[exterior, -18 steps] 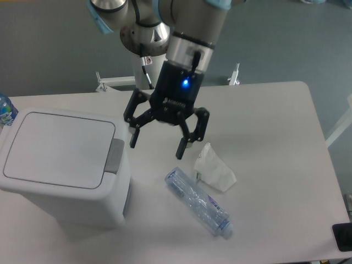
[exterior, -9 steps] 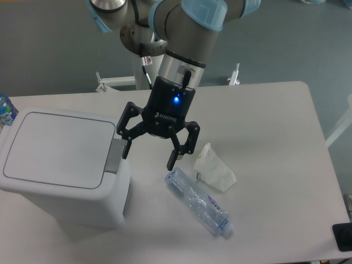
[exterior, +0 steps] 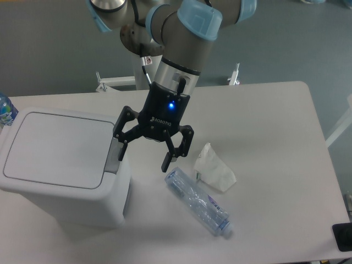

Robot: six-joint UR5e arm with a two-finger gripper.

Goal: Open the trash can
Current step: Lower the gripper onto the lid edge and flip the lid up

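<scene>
Trash can: white, boxy, rounded corners, flat lid shut, grey latch.

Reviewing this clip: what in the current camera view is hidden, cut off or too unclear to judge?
- Gripper on the trash can grey latch: one fingertip overlaps it; contact cannot be told from this angle.
- Trash can interior: hidden by the shut lid.
- Blue-capped bottle: cut by the left edge.
- Dark object: cut by the right edge, unidentifiable.
- Clear plastic bottle label: too small to read.
</scene>
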